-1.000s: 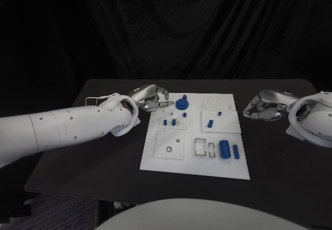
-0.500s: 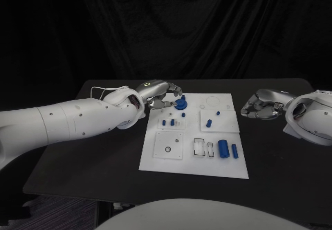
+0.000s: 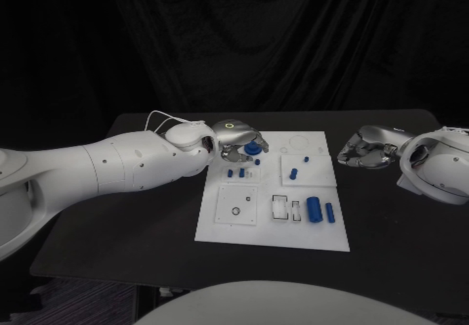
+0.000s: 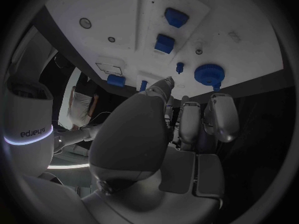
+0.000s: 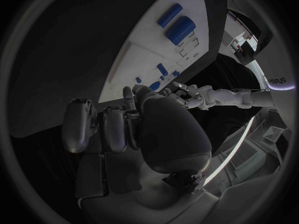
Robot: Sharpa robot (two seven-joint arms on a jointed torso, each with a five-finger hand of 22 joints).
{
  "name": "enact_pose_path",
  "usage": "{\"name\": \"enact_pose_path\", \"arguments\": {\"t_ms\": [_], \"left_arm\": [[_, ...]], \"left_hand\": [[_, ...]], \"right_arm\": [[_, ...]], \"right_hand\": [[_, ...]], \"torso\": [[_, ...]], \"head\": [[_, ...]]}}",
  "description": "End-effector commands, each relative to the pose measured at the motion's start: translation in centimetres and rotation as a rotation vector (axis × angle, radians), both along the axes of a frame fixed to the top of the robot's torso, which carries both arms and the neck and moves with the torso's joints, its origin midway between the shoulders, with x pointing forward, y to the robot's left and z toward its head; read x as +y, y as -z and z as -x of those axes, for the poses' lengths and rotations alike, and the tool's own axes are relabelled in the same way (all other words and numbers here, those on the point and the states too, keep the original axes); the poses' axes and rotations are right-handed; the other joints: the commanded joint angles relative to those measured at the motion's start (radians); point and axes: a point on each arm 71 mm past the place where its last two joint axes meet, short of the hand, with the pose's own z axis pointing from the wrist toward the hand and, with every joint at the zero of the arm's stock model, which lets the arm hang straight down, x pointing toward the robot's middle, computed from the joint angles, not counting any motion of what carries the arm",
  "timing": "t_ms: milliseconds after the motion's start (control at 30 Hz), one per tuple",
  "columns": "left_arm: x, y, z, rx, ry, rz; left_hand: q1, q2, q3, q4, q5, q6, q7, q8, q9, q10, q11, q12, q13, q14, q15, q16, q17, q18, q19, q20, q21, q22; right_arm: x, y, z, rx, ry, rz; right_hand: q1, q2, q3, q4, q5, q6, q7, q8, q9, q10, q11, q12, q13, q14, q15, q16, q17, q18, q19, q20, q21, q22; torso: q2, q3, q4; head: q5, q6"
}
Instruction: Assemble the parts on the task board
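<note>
Leftmost, the left hand (image 3: 234, 139) hangs over the far-left corner of the task board (image 3: 220, 230), fingers curled downward above the blue gear-shaped part (image 4: 209, 75); in the left wrist view the fingertips (image 4: 167, 82) stand just short of that gear, nothing held, fingers apart. Next, small blue pegs (image 3: 236, 172) stand in a raised block on the board; beside them, short blue pegs (image 3: 299, 170) in a second block. Nearer the front, a large blue cylinder (image 3: 314, 208) and a slim blue rod (image 3: 329, 212) lie flat beside empty slots. Parts appear to be rigid moulded plastic, light, smooth and likely slippery; judged best taken by a fingertip pinch across the sides, the gear by its toothed rim. Rightmost, the right hand (image 3: 364, 150) rests off the board over the counter (image 3: 146, 223), fingers curled in, holding nothing. Writing: "sharpa" reads, upside down, on the arm casing (image 4: 31, 133).
</note>
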Motion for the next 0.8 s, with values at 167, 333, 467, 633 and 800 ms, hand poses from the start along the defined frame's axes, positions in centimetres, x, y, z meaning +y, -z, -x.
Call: {"name": "enact_pose_path", "arguments": {"t_ms": [167, 333, 467, 633, 800], "left_arm": [[-0.7, 0.3, -0.4, -0.02, 0.03, -0.068], [-1.4, 0.4, -0.5, -0.015, 0.037, -0.077], [-1.8, 0.6, -0.6, -0.005, 0.039, -0.09], [-1.8, 1.2, -0.8, -0.005, 0.034, -0.132], [-1.8, 1.6, -0.9, 0.005, 0.026, -0.154]], "left_hand": [[-0.017, 0.005, 0.002, -0.01, 0.012, 0.021, 0.002, 0.006, -0.014, 0.021, 0.005, 0.028, -0.001, 0.0, 0.001, 0.001, -0.003, -0.004, 0.001, -0.002, -0.003, 0.156], [-0.024, 0.005, 0.006, -0.015, 0.015, 0.054, 0.007, 0.023, -0.021, 0.036, 0.006, 0.057, 0.004, -0.002, 0.003, 0.003, -0.006, -0.005, 0.002, 0.0, -0.003, 0.157], [-0.032, 0.003, 0.009, -0.018, 0.015, 0.084, 0.012, 0.042, -0.017, 0.048, 0.002, 0.078, 0.008, 0.0, 0.001, 0.006, -0.005, -0.005, 0.004, -0.001, -0.001, 0.158], [-0.042, -0.003, 0.008, -0.018, 0.013, 0.076, 0.009, 0.041, -0.019, 0.062, 0.0, 0.094, 0.013, -0.002, 0.0, 0.005, -0.01, -0.004, 0.003, -0.002, -0.004, 0.157], [-0.047, -0.005, 0.006, -0.017, 0.011, 0.071, 0.009, 0.039, -0.021, 0.063, 0.0, 0.097, 0.014, -0.003, 0.0, 0.004, -0.012, -0.004, 0.003, -0.002, -0.005, 0.157]], "right_arm": [[0.1, 0.1, 0.0, 0.002, 0.003, 0.002], [0.2, 0.1, 0.0, 0.002, 0.001, 0.002], [0.3, 0.1, 0.0, 0.003, -0.001, 0.002], [0.3, 0.1, 0.0, 0.003, -0.002, 0.002], [0.3, 0.1, 0.0, 0.004, -0.003, 0.003]], "right_hand": [[-0.008, -0.004, 0.005, -0.001, 0.006, 0.005, 0.0, 0.0, 0.001, -0.006, -0.003, -0.003, 0.098, 0.047, -0.001, 0.0, 0.015, 0.02, -0.002, -0.004, 0.0, 0.162], [-0.008, -0.004, 0.005, -0.001, 0.006, 0.005, 0.0, 0.0, 0.001, -0.006, -0.003, -0.003, 0.098, 0.047, -0.001, 0.0, 0.015, 0.02, -0.002, -0.004, 0.0, 0.162], [-0.008, -0.004, 0.005, -0.001, 0.006, 0.005, 0.0, 0.0, 0.001, -0.006, -0.003, -0.003, 0.098, 0.047, -0.001, 0.0, 0.015, 0.02, -0.002, -0.004, 0.0, 0.162], [-0.008, -0.004, 0.005, 0.0, 0.007, 0.005, 0.0, 0.0, 0.001, -0.007, -0.004, -0.004, 0.098, 0.047, -0.001, -0.001, 0.013, 0.02, -0.003, -0.004, -0.003, 0.161], [-0.008, -0.004, 0.005, 0.0, 0.007, 0.005, 0.0, 0.0, 0.001, -0.007, -0.004, -0.004, 0.098, 0.047, -0.001, -0.001, 0.013, 0.02, -0.003, -0.004, -0.003, 0.161]], "torso": [[0.005, -0.0023, -0.0071], [0.005, -0.002, -0.0056], [0.006, -0.0026, -0.005], [0.006, -0.0022, -0.0049], [0.008, -0.0023, -0.0057]], "head": [[0.004, 0.0], [0.002, 0.0], [0.0, 0.0], [0.001, 0.0], [0.0, 0.0]]}}
